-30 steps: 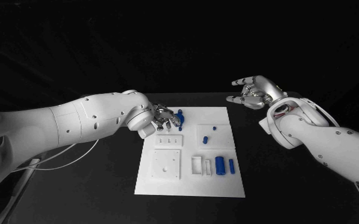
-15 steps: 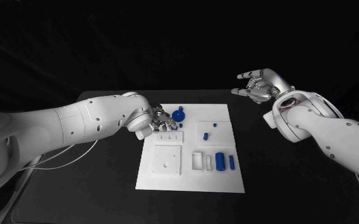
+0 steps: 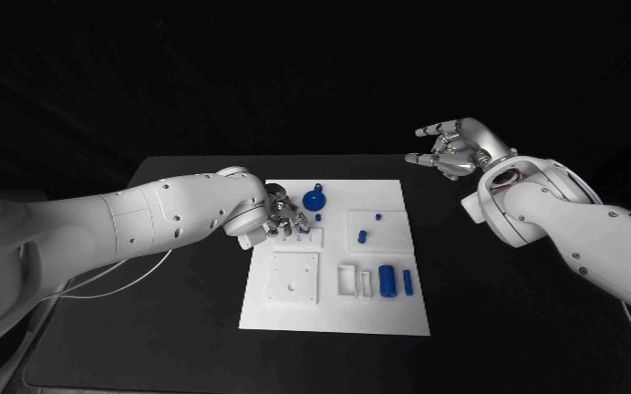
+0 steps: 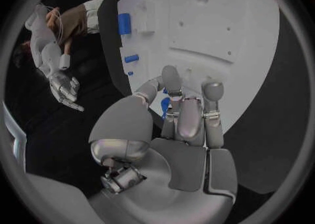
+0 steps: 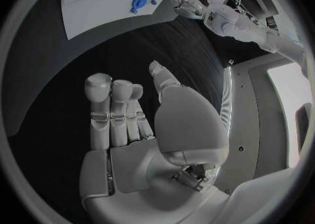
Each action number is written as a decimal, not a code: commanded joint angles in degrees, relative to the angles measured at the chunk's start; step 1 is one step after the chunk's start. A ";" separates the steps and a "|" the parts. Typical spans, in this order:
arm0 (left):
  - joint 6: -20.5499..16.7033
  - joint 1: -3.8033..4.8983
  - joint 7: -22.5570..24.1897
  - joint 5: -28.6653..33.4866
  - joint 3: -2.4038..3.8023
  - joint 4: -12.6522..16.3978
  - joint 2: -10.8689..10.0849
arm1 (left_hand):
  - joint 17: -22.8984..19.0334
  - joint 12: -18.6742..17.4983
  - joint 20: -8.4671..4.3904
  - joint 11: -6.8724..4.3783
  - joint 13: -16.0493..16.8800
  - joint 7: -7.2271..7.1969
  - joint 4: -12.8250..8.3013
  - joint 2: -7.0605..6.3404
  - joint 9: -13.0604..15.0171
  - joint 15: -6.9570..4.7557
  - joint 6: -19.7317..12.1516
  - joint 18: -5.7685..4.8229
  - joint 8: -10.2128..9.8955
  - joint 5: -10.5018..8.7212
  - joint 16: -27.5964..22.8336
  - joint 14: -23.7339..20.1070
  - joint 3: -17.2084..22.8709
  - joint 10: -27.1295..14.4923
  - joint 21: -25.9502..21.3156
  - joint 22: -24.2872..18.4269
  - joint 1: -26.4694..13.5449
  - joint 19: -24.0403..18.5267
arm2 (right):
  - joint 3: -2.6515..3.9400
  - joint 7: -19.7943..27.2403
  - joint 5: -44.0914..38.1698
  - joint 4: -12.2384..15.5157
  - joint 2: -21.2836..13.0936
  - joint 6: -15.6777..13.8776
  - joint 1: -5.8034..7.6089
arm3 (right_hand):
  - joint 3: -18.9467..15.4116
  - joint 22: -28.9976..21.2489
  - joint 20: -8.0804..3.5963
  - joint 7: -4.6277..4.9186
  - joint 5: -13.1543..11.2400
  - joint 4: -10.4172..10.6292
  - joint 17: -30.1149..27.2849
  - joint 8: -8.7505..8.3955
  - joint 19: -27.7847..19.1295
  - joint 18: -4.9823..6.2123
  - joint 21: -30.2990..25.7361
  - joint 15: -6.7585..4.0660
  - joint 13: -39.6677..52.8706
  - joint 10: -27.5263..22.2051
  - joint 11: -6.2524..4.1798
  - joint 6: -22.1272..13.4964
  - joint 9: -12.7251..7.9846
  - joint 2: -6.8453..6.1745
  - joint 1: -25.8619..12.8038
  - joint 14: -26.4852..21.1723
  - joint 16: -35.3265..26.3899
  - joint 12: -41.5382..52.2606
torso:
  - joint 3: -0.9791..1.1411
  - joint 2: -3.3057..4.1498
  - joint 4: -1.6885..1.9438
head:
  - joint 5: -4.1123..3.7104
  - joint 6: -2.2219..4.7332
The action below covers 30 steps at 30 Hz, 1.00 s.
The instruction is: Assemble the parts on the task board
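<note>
Plainly unmarked white task board, blue parts, left hand on it

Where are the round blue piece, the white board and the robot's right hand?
round blue part (image 3: 315,200), head view, on its round top.
task board (image 3: 381,316), head view, on a bare near corner area.
right hand (image 3: 454,150), head view, on the middle of the hand.

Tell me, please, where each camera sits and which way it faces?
Head view: from the robot's head, down on the table; shows both arms, left hand, right hand.
Left wrist view: behind the left hand, facing the task board.
Right wrist view: behind the right hand, facing the table.
All three share the task board.
</note>
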 commanded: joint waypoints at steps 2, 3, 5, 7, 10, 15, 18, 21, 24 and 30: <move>0.51 -0.29 0.63 -3.41 0.03 0.00 0.03 | 0.22 0.28 0.54 -0.46 -0.12 -6.52 -0.10 0.44 43.53 0.25 10.73 1.13 0.11 0.87 0.34 0.43 -0.08 2.66 -0.29 0.12 0.06 -0.01 | 0.03 0.34 0.12 -0.04 0.11 0.98 0.01 | 0.09 4.76 0.22 0.16 0.45 -0.45 -0.08 -0.12 0.18 0.88 -0.21 -0.09 -0.11 -0.25 -0.05 0.36 0.08 0.63 -0.13 -0.47 -0.16 -0.32 | -0.04 -0.02 0.10 | 0.01 -0.20; 0.49 -0.33 0.68 -3.49 0.03 -0.01 0.01 | 0.22 0.28 0.54 -0.46 -0.12 -6.52 -0.10 0.44 43.53 0.25 10.73 1.13 0.11 0.87 0.34 0.43 -0.08 2.66 -0.29 0.12 0.06 -0.01 | 0.03 0.32 0.12 -0.06 0.13 1.01 0.00 | 0.09 4.76 0.22 0.16 0.45 -0.45 -0.08 -0.12 0.18 0.88 -0.21 -0.09 -0.11 -0.25 -0.05 0.36 0.08 0.63 -0.13 -0.47 -0.16 -0.32 | -0.04 -0.04 0.10 | 0.01 -0.21; 0.60 -0.39 0.74 -3.64 0.03 0.00 -0.06 | 0.17 0.33 0.72 -0.46 -0.19 -6.54 -0.02 0.53 43.55 0.30 10.77 1.27 0.10 -0.06 0.36 0.40 -0.19 2.67 -0.36 0.19 -0.12 -0.03 | 0.03 0.29 0.12 -0.11 0.16 1.06 0.00 | 0.09 4.76 0.22 0.16 0.45 -0.45 -0.08 -0.12 0.18 0.88 -0.21 -0.09 -0.11 -0.25 -0.05 0.36 0.08 0.63 -0.13 -0.47 -0.16 -0.32 | -0.02 -0.03 0.09 | 0.06 -0.27; 0.82 -0.43 0.77 -3.85 0.03 0.03 -0.10 | 0.39 0.44 0.82 -0.46 -0.19 -6.56 0.09 0.71 43.63 0.32 10.92 1.35 0.11 -1.72 0.52 0.45 -0.50 2.66 -0.39 0.26 0.05 -0.02 | 0.03 0.26 0.11 -0.17 0.19 1.09 0.00 | 0.09 4.76 0.22 0.16 0.45 -0.45 -0.08 -0.12 0.18 0.88 -0.21 -0.09 -0.11 -0.25 -0.05 0.36 0.08 0.63 -0.13 -0.47 -0.16 -0.32 | -0.04 0.01 0.08 | 0.07 -0.30; 1.01 -0.49 0.77 -4.49 0.03 0.07 -0.15 | 0.50 0.70 1.04 -0.49 -0.20 -6.60 0.24 0.80 43.83 0.35 11.00 1.53 0.13 -2.27 0.66 0.43 -1.07 2.66 -0.37 0.52 0.53 0.05 | 0.04 0.23 0.11 -0.27 0.23 1.13 0.00 | 0.11 4.74 0.23 0.16 0.58 -0.53 -0.17 -0.13 0.18 0.88 -0.34 -0.09 -0.16 -0.29 -0.05 0.26 0.08 0.64 -0.16 -0.50 -0.23 -0.35 | -0.07 0.01 0.08 | 0.05 -0.26; 1.49 -0.56 0.68 -4.93 0.03 0.01 -0.22 | 0.50 0.70 1.04 -0.49 -0.20 -6.60 0.24 0.80 43.83 0.35 11.00 1.53 0.13 -2.27 0.66 0.43 -1.07 2.66 -0.37 0.52 0.53 0.05 | 0.04 0.20 0.10 -0.37 0.29 1.16 -0.01 | 0.12 4.73 0.22 0.16 0.69 -0.54 -0.17 -0.13 0.18 0.89 -0.42 -0.09 -0.18 -0.29 -0.05 0.26 0.08 0.65 -0.20 -0.50 -0.21 -0.35 | -0.01 -0.05 0.03 | 0.18 -0.35; 2.18 -0.61 0.64 -4.85 0.03 -0.05 -0.26 | 0.62 0.87 1.10 -0.47 -0.28 -6.63 0.53 1.00 44.05 0.40 11.09 1.57 0.14 -2.60 0.77 0.45 -1.29 2.67 -0.41 0.70 0.52 0.07 | 0.04 -0.01 -0.01 -0.41 0.31 1.41 -0.01 | 0.14 4.73 0.22 0.17 0.78 -0.61 -0.18 -0.12 0.21 0.89 -0.42 -0.10 -0.13 -0.26 -0.06 0.28 0.08 0.67 -0.19 -0.50 -0.20 -0.28 | 0.00 -0.04 0.06 | 0.20 -0.39; 2.93 -0.67 0.49 -4.78 0.03 -0.13 -0.28 | 0.63 0.89 1.13 -0.43 -0.30 -6.63 0.52 1.06 44.09 0.43 11.13 1.55 0.11 -2.91 0.79 0.45 -1.35 2.65 -0.49 0.72 0.57 0.02 | 0.04 -0.15 -0.30 -0.44 0.34 1.57 -0.02 | 0.15 4.75 0.21 0.17 0.76 -0.68 -0.12 -0.14 0.23 0.88 -0.34 -0.10 -0.11 -0.24 -0.06 0.21 0.07 0.62 -0.12 -0.48 -0.12 -0.25 | -0.01 -0.04 0.11 | 0.14 -0.46; 3.28 -0.75 0.32 -4.75 0.03 -0.18 -0.27 | 0.66 0.94 1.15 -0.43 -0.31 -6.62 0.48 1.05 44.11 0.43 11.13 1.54 0.11 -2.75 0.81 0.44 -1.37 2.66 -0.53 0.76 0.60 -0.01 | 0.04 -0.24 -0.46 -0.46 0.37 1.63 -0.02 | 0.15 4.75 0.21 0.17 0.76 -0.68 -0.12 -0.14 0.23 0.88 -0.34 -0.10 -0.11 -0.24 -0.06 0.21 0.07 0.62 -0.12 -0.48 -0.12 -0.25 | 0.00 -0.03 0.13 | 0.23 -0.51; 3.39 -0.96 0.06 -4.81 0.03 -0.46 -0.19 | 0.63 0.94 1.16 -0.43 -0.32 -6.62 0.42 1.03 44.12 0.43 11.11 1.55 0.11 -2.70 0.80 0.43 -1.36 2.66 -0.60 0.74 0.65 -0.05 | 0.04 -0.28 -0.57 -0.50 0.41 1.67 -0.03 | 0.15 4.75 0.21 0.17 0.76 -0.68 -0.12 -0.14 0.23 0.88 -0.34 -0.10 -0.11 -0.24 -0.06 0.21 0.07 0.62 -0.12 -0.48 -0.12 -0.25 | -0.03 -0.01 0.09 | 0.27 -0.51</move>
